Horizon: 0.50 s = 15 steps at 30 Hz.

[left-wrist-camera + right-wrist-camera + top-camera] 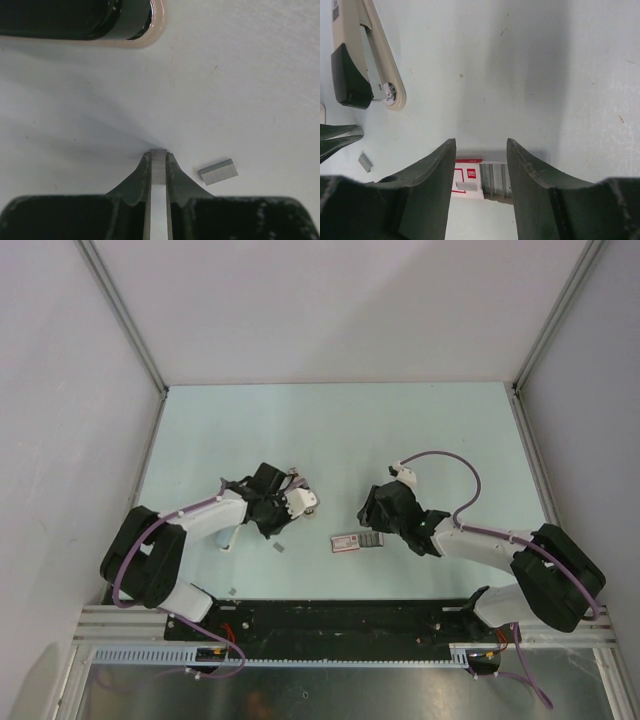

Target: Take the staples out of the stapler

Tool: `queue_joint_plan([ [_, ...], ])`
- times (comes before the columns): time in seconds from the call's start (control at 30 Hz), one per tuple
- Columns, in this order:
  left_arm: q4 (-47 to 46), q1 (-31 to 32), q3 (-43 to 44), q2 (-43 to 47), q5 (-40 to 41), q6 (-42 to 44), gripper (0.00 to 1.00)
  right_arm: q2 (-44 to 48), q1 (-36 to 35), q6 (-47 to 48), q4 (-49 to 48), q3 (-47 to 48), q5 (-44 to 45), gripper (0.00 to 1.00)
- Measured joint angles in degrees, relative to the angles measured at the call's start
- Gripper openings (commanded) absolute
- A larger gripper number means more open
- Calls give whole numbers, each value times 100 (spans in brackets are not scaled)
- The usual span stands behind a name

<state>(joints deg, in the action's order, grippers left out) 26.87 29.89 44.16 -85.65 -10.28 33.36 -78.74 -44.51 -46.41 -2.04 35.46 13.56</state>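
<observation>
Staples (pixel 158 190) are clamped in the closed left end effector (pixel 158 152); a second strip (pixel 218 171) lies just beside, the stapler (pixel 100 25) farther out on the counter (pixel 250 75). The right end effector (pixel 480 150) is held apart above a pink-and-grey box (pixel 468 180). Extraction is judged in hand; release onto the counter is called for next.

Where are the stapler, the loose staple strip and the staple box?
stapler (pixel 350 75), right wrist view, on its dark end
loose staple strip (pixel 218 171), left wrist view, on its middle
staple box (pixel 356 542), top external view, on its middle
</observation>
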Motion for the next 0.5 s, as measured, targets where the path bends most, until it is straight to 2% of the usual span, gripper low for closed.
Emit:
queue_joint_plan([
  [0.1, 9, 0, 13, -4, 0, -4, 4, 103, -28, 2, -2, 0, -2, 50],
  [0.2, 55, 0, 37, 2, -15, -42, 3, 289, -48, 48, -26, 0, -48, 55],
  [0.33, 426, 0, 258, 221, -116, -153, 4, 614, -118, 223, -192, 0, -240, 71],
  [0.5, 870, -85, 1250, 1093, -658, -374, 5, 966, -212, 505, -461, 81, -699, 86],
])
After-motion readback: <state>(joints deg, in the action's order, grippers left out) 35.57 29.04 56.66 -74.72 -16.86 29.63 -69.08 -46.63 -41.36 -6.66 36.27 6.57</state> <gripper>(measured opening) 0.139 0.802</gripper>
